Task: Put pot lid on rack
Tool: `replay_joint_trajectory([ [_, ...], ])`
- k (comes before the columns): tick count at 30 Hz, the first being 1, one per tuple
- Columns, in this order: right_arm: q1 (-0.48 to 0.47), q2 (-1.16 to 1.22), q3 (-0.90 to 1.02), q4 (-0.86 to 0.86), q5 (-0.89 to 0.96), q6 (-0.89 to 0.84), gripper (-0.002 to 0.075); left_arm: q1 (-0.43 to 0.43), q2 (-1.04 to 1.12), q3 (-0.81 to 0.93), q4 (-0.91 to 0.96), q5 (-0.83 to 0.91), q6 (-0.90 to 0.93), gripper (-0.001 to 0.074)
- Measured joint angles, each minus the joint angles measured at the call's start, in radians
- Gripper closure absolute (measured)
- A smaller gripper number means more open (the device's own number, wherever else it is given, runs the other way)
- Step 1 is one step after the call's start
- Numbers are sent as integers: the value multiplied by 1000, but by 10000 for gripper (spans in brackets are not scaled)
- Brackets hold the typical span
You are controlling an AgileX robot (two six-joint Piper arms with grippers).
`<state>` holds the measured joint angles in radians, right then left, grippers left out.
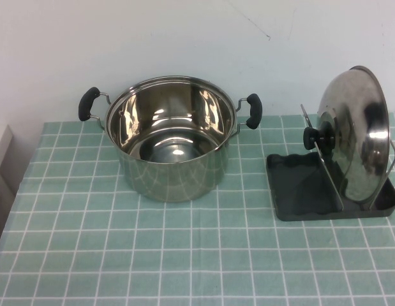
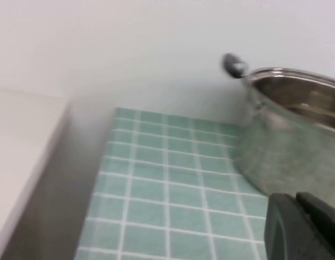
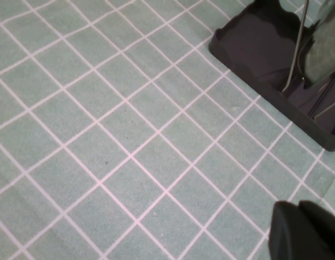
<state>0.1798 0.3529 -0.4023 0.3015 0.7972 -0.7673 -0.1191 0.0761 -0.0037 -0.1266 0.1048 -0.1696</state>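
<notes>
The round, domed, shiny stainless-steel pot lid stands on edge in the dark grey rectangular plastic rack at the right of the tabletop. It sits between the thin upright wire dividers, which seem to be what keeps it from rolling or tipping flat. Its black knob points left toward the pot, past one of the wires, and the dome leans slightly to the right against the wire on that side. By the look of it, the job is done: the lid rests there with nothing holding it.

The deep steel pot with two black side handles sits open in the middle of the tabletop, left of the rack and apart from it. A green checked cloth with white lines covers the surface.

Neither arm shows in the high view, so both appear to be drawn back clear of the things. The left claw shows only as a dark tip in its own wrist view, near the pot's left side above the cloth; it is pressed together, with nothing in it. The right claw likewise shows just a dark tip over bare cloth on the near side of the rack, and it is pressed together on nothing too.
</notes>
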Motion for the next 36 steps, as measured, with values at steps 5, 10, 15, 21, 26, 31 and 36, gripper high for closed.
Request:
replay_joint_trajectory([
  [5, 0, 0, 0, 0, 0, 0, 724, 28, -73, 30, -3, 32, 31, 736],
  [10, 0, 0, 0, 6, 0, 0, 724, 33, -85, 30, 50, 165, 40, 736],
  [15, 0, 0, 0, 8, -1, 0, 725, 56, -85, 30, 67, 216, 52, 736],
  [21, 0, 0, 0, 10, -1, 0, 725, 58, -85, 28, 70, 224, 58, 736],
  [26, 0, 0, 0, 11, -1, 0, 725, 60, -85, 27, 72, 228, 58, 736],
  [31, 0, 0, 0, 12, -1, 0, 725, 60, -85, 27, 72, 228, 58, 736],
  [36, 0, 0, 0, 12, -1, 0, 725, 60, -85, 27, 72, 228, 58, 736],
])
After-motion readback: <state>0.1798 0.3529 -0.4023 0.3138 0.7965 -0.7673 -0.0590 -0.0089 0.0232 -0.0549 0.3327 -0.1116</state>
